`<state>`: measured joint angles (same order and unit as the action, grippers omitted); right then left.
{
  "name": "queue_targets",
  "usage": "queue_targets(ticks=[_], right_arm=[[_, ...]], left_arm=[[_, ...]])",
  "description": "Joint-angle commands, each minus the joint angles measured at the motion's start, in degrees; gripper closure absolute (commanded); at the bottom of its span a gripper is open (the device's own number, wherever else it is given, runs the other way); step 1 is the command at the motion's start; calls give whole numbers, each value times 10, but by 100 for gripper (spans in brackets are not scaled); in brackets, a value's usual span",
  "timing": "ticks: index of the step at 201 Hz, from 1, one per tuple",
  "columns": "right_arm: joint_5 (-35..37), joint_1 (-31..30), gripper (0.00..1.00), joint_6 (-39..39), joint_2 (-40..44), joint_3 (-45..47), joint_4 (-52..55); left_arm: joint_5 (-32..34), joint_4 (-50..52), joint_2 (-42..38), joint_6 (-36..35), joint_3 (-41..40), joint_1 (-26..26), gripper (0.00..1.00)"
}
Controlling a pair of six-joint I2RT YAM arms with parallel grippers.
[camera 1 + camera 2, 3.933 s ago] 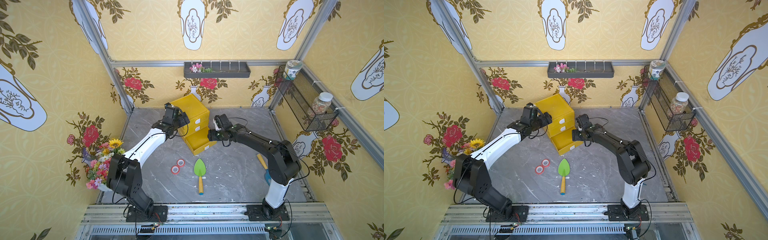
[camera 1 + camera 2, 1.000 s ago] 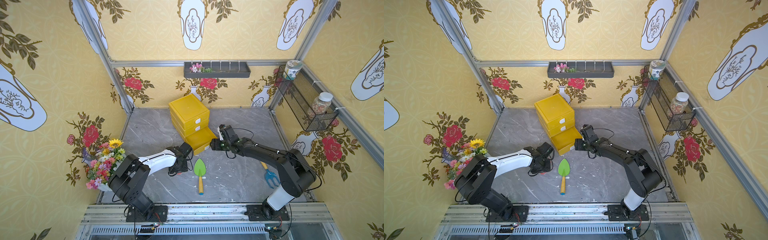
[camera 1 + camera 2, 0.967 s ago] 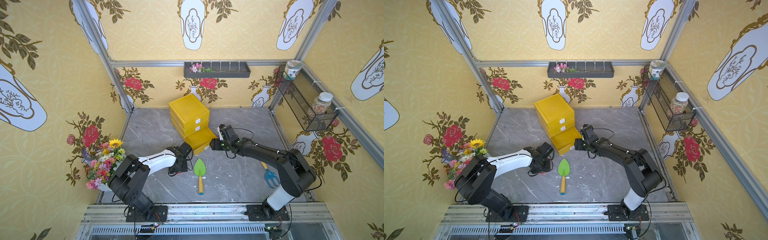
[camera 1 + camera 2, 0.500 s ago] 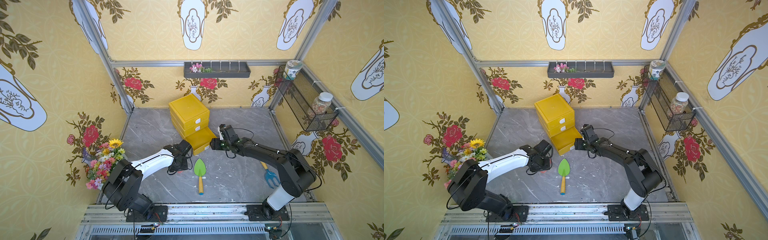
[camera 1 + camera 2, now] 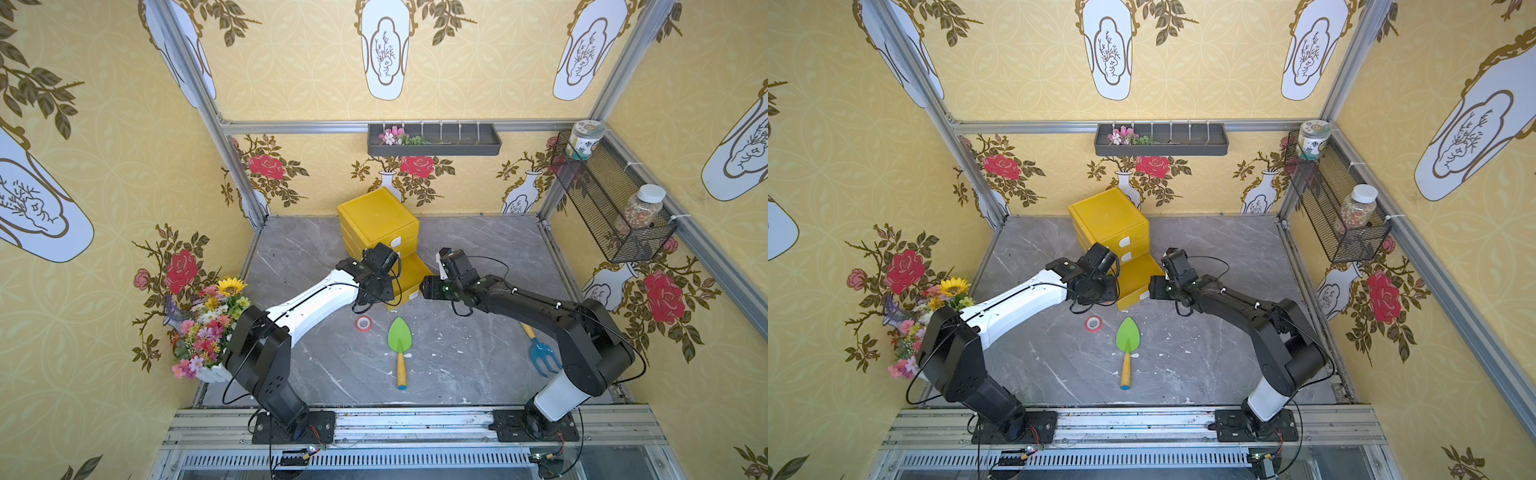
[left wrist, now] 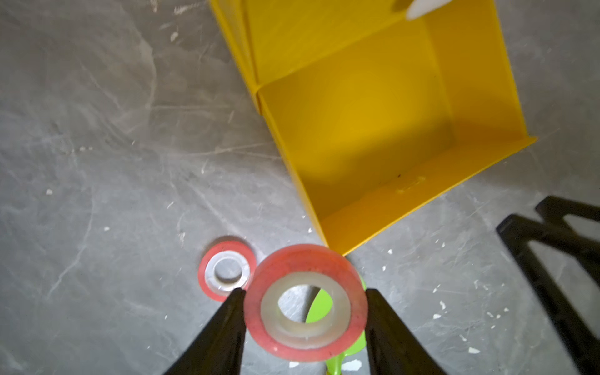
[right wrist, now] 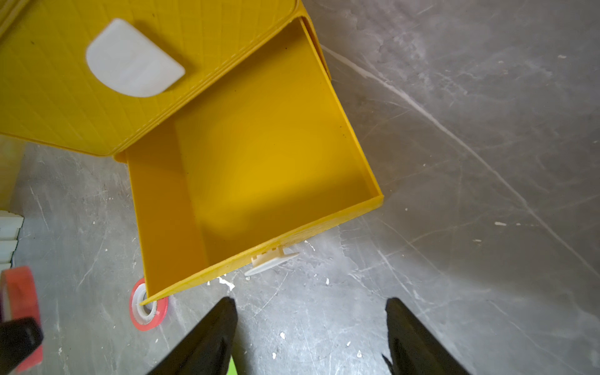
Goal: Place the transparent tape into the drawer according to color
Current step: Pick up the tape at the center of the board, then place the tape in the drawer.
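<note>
Item: red-tint sorting, part done; clock bearings are read in a top view, 12 toward the back wall. Yellow cabinet (image 5: 376, 216): two upper drawers shut, contents not visible; bottom drawer (image 6: 373, 130) pulled out toward 6, its floor bare in both wrist views. Held tape roll (image 6: 302, 258): red, pale core, clamped across its outer edge by the left gripper (image 6: 305, 293) and carried clear of the table at about 9 o'clock of the drawer, beside its front corner and, by judgement, not yet over the opening. Loose tape roll (image 5: 363, 323): red, lying flat on the grey table (image 5: 457, 353) at 7 o'clock of the drawer and 10 o'clock of the green trowel (image 5: 400, 336), just beside its blade. Right gripper (image 7: 310, 302): fingers spread and empty, poised near the drawer front at about 4 o'clock, touching nothing visible. Other tints: green trowel and blue hand fork, on the table. Done: drawer opened, one roll lifted. Left, by judgement: drop the held roll in, fetch the loose red one, shut the drawer.
</note>
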<state>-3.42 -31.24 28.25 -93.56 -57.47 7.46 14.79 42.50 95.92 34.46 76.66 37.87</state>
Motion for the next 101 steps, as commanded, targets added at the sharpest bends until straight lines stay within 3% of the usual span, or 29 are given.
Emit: queue_targets(ticks=[1, 46, 101], right_arm=[[3, 1, 24, 0, 7, 3, -10], [5, 2, 24, 0, 17, 11, -11], [3, 5, 24, -1, 33, 31, -19]], left_arm=[[21, -20, 34, -13, 44, -1, 43], [30, -48, 105, -11, 98, 0, 43], [41, -72, 149, -6, 96, 0, 42]])
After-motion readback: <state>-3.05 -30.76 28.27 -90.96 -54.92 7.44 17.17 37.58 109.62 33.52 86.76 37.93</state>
